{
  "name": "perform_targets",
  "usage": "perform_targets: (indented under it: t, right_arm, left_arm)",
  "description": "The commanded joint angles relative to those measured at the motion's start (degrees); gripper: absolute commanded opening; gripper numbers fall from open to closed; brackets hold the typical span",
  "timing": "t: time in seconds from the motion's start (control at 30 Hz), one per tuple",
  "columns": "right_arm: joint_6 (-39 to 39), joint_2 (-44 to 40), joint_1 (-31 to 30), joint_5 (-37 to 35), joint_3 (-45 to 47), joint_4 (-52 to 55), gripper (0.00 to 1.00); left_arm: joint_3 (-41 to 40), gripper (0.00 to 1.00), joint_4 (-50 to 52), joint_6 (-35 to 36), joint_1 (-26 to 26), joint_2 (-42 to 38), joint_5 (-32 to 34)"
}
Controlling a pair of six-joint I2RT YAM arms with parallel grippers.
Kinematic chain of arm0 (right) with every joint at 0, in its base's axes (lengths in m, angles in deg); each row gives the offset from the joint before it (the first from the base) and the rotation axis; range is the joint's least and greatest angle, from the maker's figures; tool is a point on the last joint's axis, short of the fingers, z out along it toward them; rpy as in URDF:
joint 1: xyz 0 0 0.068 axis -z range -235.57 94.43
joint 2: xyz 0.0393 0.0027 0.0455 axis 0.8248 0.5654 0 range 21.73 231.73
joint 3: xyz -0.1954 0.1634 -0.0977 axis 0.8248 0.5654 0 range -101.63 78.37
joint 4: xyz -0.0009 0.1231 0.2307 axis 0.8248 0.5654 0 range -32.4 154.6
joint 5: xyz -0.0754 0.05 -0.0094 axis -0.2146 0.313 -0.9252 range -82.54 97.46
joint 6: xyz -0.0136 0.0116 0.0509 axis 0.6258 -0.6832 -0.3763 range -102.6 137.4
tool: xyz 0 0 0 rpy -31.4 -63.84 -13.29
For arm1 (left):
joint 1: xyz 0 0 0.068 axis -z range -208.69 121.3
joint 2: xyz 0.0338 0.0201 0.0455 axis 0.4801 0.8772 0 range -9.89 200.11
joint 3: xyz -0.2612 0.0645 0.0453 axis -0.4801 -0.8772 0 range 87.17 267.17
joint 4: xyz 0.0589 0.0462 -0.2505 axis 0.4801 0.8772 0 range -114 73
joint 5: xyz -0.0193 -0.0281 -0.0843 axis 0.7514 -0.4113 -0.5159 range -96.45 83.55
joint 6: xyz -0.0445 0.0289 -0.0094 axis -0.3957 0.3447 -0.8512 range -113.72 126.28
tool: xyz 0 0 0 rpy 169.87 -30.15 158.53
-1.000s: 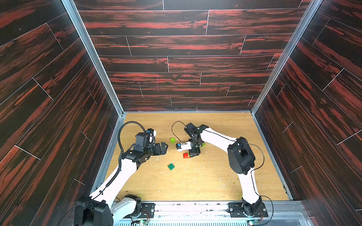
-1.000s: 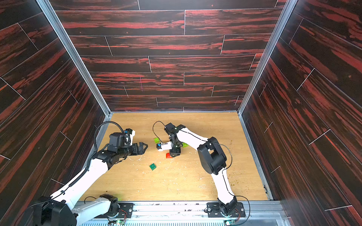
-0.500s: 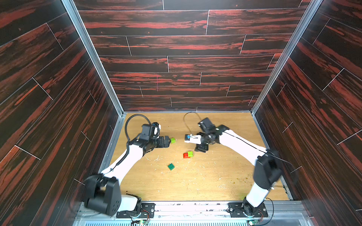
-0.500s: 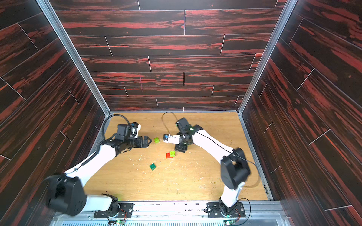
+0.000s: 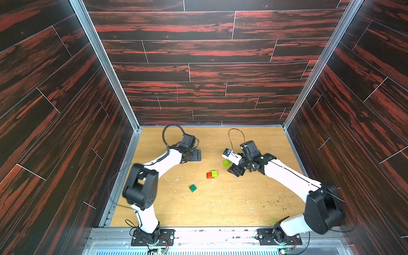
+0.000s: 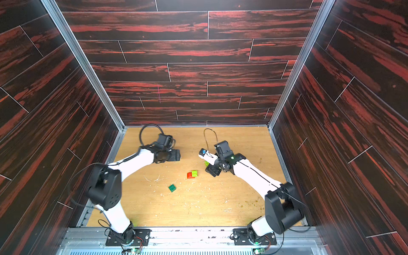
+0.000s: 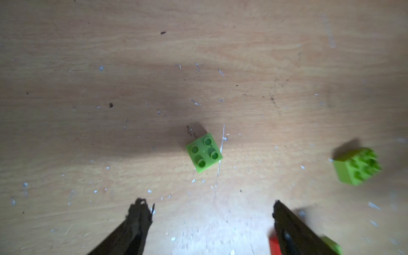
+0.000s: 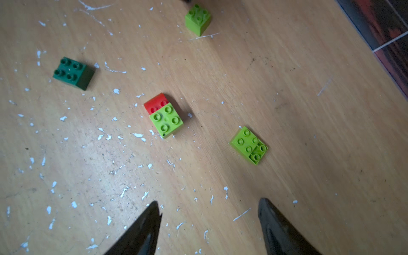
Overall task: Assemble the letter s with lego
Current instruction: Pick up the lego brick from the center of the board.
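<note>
Your right gripper (image 8: 209,203) hangs low over the table (image 5: 220,209). Its jaws are well apart with nothing between them, and it touches no brick. Just ahead of its tips lies the lime piece (image 8: 248,144), flat and studs up, with a lower two-stud step at one end. You cannot tell whether it is one brick or two joined. In a top view the piece (image 5: 226,163) sits just beside the gripper on its far side.

Farther back, your left gripper (image 7: 208,201) is spread wide and empty. A lime brick (image 7: 204,152) sits studs up ahead of its tips, in line with the gap and clear of both fingers. In both top views the gripper's body hides this brick.

Nearest to you, the dark green brick (image 5: 192,187) lies alone, well apart from both grippers. Beyond it, between the two arms, is the pair (image 5: 212,174): a lime brick pressed onto a red one, offset so that two red studs show. No more of the letter s than this is joined. In the left wrist view one finger (image 7: 291,229) covers part of the pair. White flecks (image 8: 136,134) litter the table around the bricks.
</note>
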Motion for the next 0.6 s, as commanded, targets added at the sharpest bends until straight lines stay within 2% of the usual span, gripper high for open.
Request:
perform_targets:
  t: [0.0,0.23,0.57]
  right_arm:
    - [-5.12,-3.61,0.22,1.84,3.59,-5.32,0.74]
    - [-7.92,-5.52,1.14,2.43,7.88,-8.69,0.74]
    - [-7.81,-5.21,1.92,3.44,9.11,-9.69,0.74]
  left_arm:
    - [2.46,0.86,1.42,-4.63,1.11,2.24,8.7]
    - [7.75,0.73,2.78,-9.21,3.72,9.22,16.7]
    - [11.28,0.58,3.4,-12.08,4.16,14.69,17.07]
